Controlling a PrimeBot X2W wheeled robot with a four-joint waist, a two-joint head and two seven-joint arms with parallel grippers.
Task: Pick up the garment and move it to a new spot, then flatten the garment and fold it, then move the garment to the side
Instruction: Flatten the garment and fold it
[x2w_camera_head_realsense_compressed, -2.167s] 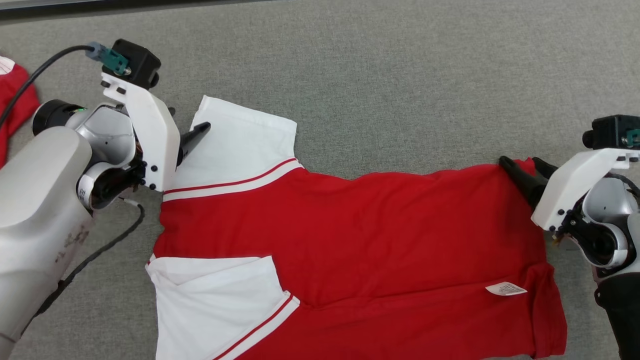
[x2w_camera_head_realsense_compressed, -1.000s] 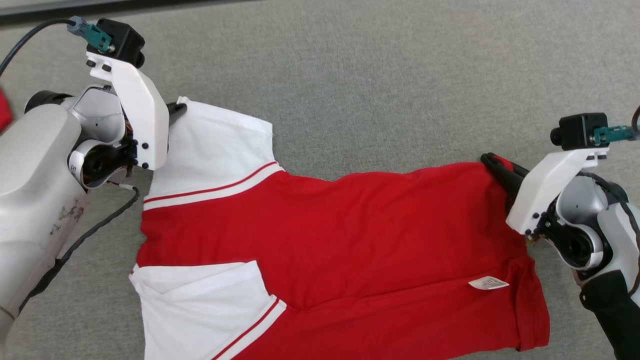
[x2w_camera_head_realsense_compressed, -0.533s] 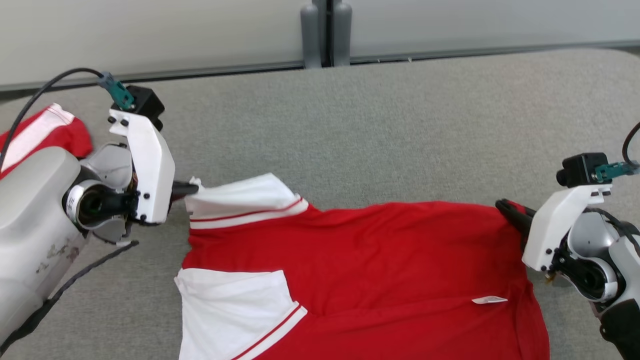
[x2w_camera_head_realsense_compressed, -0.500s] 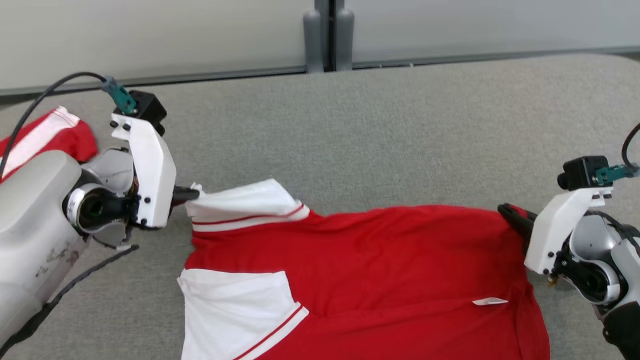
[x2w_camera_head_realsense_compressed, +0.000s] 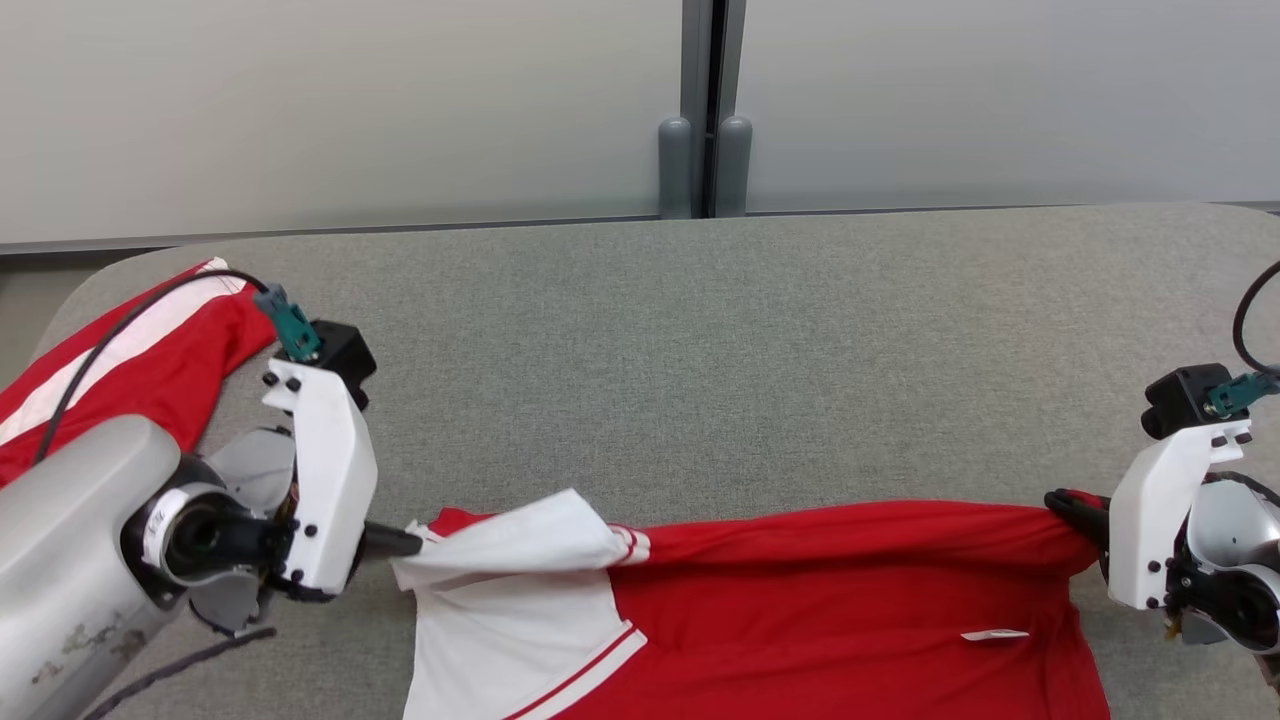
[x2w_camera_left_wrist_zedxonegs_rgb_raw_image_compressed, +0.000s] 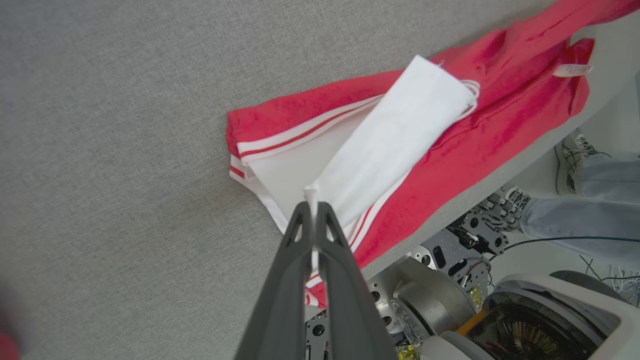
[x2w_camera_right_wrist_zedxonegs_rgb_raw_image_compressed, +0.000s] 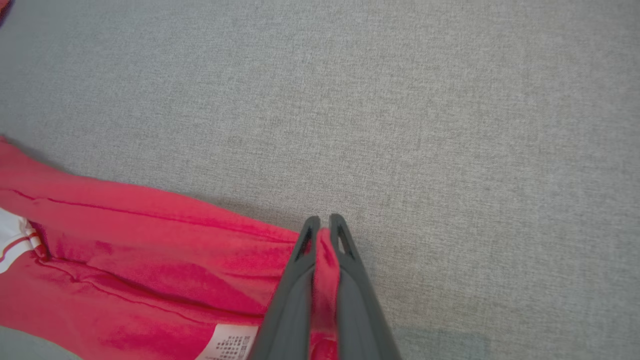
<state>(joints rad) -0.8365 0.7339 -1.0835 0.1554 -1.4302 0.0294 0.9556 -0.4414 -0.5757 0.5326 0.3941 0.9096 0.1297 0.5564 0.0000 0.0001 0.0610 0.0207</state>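
A red and white shirt (x2w_camera_head_realsense_compressed: 820, 600) lies along the bench's (x2w_camera_head_realsense_compressed: 700, 350) near edge. The left end effector (x2w_camera_head_realsense_compressed: 412, 542), clamped on a white sleeve, and the right end effector (x2w_camera_head_realsense_compressed: 1062, 503), clamped on the red hem, have drawn the far side over towards the near edge, so the fold looks under way.

I am holding my left gripper (x2w_camera_head_realsense_compressed: 408, 543) low at the left, with its pale forearm (x2w_camera_head_realsense_compressed: 70, 540) slanting up behind it and its two dark fingers (x2w_camera_left_wrist_zedxonegs_rgb_raw_image_compressed: 285, 290) pointing toward my right, and I am pinching them tight on a white corner of the garment (x2w_camera_head_realsense_compressed: 800, 610). I am holding my right gripper (x2w_camera_head_realsense_compressed: 1068, 506) low at the right, with its fingers pointing back toward my left. I am clamping it closed on a red edge of the same cloth.
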